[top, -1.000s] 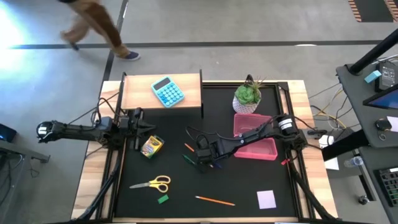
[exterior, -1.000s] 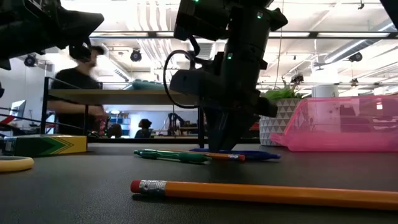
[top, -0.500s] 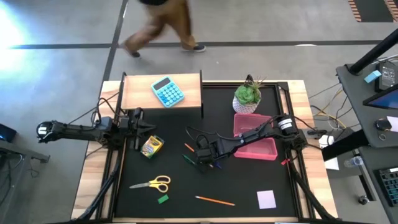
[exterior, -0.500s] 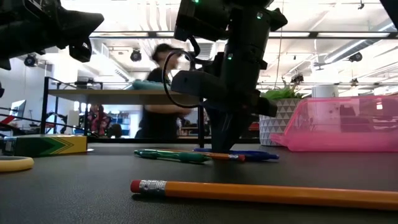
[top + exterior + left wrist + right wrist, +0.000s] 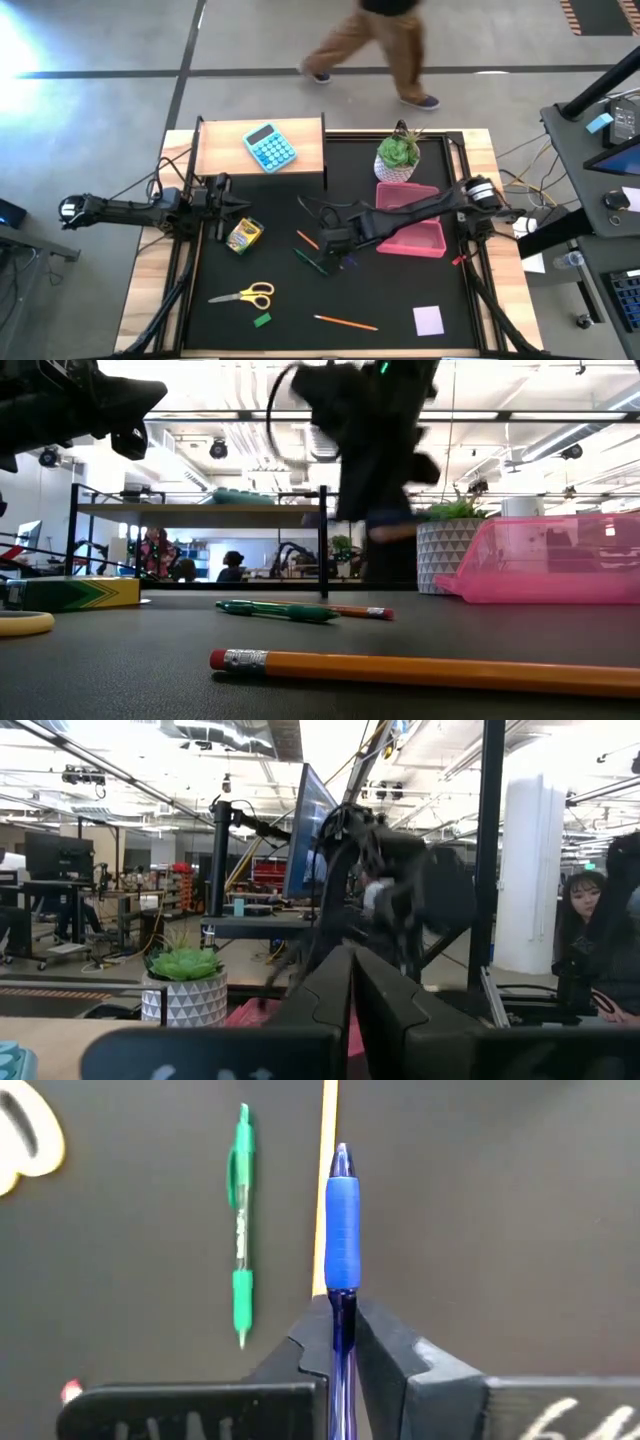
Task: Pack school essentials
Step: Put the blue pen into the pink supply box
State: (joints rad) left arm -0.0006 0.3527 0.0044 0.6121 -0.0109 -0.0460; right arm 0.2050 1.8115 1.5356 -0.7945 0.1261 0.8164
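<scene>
One arm waits at the high view's left edge, its left gripper [image 5: 225, 196] shut and empty by the crayon box [image 5: 243, 235]. At centre, the right gripper [image 5: 335, 243] pinches a blue pen [image 5: 342, 1220], lifted; next it must carry it right, over the pink box [image 5: 412, 232], then release.

The grey floor [image 5: 100, 40] has a dark line across it, a person [image 5: 385, 50] walks there, and ceiling lights [image 5: 220, 448] hang above.
</scene>
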